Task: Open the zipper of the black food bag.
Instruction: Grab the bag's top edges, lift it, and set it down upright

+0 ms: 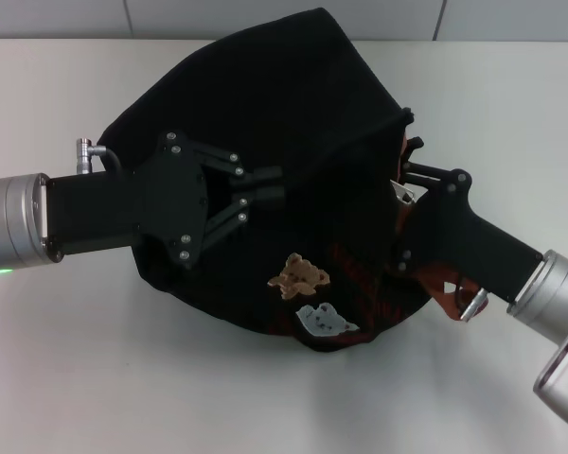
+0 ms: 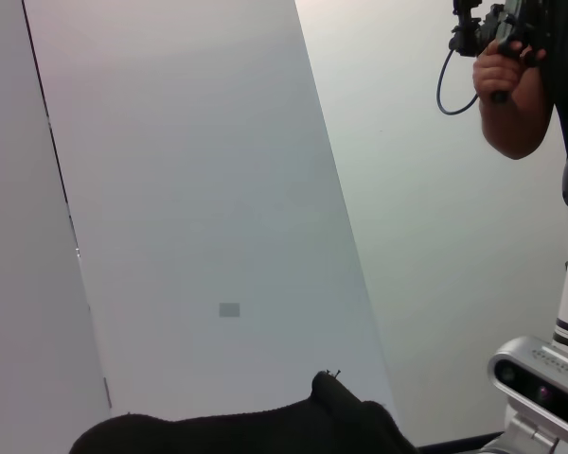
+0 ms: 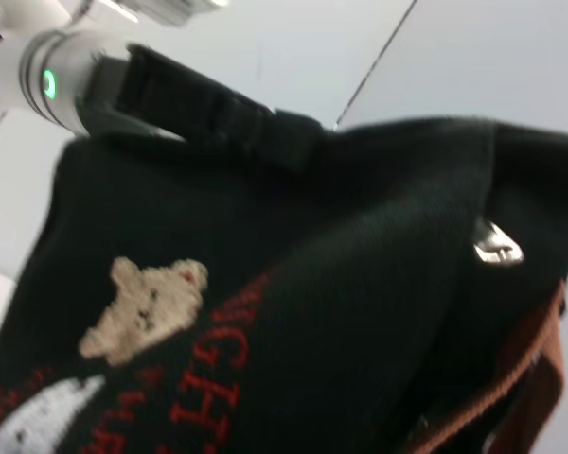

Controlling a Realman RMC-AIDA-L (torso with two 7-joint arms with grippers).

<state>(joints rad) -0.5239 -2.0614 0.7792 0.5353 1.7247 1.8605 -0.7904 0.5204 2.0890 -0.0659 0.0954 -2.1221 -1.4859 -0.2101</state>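
the black food bag (image 1: 293,123) lies slumped on the white table (image 1: 76,378), roughly central in the head view, with its patched face turned up and toward the robot. a tan bear patch (image 1: 298,274) and a white patch (image 1: 327,320) sit on the near part of that face, with red lettering (image 3: 218,359) running beside them. a rust-brown strap handle (image 1: 445,288) shows at the bag's right edge, partly under the right arm.

the left gripper (image 1: 270,188) reaches in from the left and rests over the bag's upper face. its two fingers lie nearly closed, tips close together with only a narrow gap; whether fabric is pinched between them cannot be told against the black cloth.

the right gripper (image 1: 409,142) is pressed against the bag's right side near the top fold. its fingertips merge with the black fabric, so the state of its jaws cannot be told.

the zipper's silver pull tab (image 1: 402,193) shows as a small bright piece at the bag's right edge, just beside the right gripper's body. the right wrist view shows it against the dark fabric near the strap. the zip track itself cannot be made out.

in the left wrist view a person's hand (image 2: 502,71) holds a black device (image 2: 497,24) in the background.
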